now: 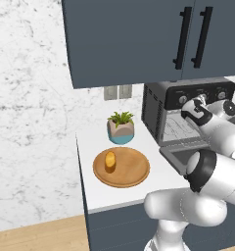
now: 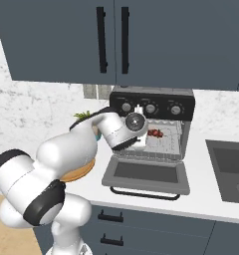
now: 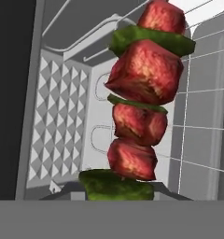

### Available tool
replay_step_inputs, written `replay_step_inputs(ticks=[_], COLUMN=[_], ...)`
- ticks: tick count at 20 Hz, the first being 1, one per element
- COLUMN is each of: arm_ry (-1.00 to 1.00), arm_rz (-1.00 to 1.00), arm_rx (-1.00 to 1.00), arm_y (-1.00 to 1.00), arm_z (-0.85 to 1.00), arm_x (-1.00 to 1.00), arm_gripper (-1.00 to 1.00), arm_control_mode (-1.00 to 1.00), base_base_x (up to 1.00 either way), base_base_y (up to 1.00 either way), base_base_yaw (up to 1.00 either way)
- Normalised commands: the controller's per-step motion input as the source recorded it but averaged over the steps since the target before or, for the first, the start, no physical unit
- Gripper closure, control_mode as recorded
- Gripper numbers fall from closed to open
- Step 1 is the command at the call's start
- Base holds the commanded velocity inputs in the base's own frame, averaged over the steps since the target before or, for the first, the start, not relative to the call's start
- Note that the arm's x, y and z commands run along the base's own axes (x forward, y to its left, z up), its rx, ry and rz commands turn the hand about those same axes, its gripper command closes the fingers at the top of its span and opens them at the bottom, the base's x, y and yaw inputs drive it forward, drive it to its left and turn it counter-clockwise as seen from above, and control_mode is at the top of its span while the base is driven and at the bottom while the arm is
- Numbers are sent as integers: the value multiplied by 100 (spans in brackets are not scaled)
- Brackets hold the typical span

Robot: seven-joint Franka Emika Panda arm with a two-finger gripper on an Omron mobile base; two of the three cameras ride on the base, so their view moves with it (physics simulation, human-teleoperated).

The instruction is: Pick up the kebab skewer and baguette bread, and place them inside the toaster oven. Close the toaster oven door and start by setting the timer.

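The toaster oven (image 2: 152, 106) stands on the counter with its door (image 2: 147, 173) folded down flat. My gripper (image 2: 144, 136) reaches into the oven's mouth, shut on the kebab skewer (image 2: 155, 133), which hangs just above the wire rack. In the hand view the skewer (image 3: 142, 93) shows close up, red meat chunks and green pieces, with the rack (image 3: 202, 93) and the oven's back wall behind it. The baguette bread (image 1: 110, 160), a small golden loaf piece, lies on the wooden plate (image 1: 134, 172) left of the oven (image 1: 198, 92). The arm hides part of the open door (image 1: 178, 155).
A potted plant (image 1: 121, 127) stands behind the plate near the wall. Blue-grey upper cabinets (image 2: 111, 40) hang over the oven. A sink (image 2: 230, 169) lies in the counter to the oven's right. The counter's left end (image 1: 81, 162) is just beyond the plate.
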Motion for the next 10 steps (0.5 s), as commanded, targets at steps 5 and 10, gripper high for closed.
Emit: replay_step_inputs(ticks=[5, 10], arm_ry=[0, 2], arm_rz=[0, 0], arm_rx=[0, 0], arm_y=[0, 0], arm_z=[-9, 0], arm_x=[25, 20], arm_gripper=[100, -100], arm_control_mode=[-100, -100], base_base_x=[0, 0], base_base_y=[0, 0], base_base_yaw=[0, 0])
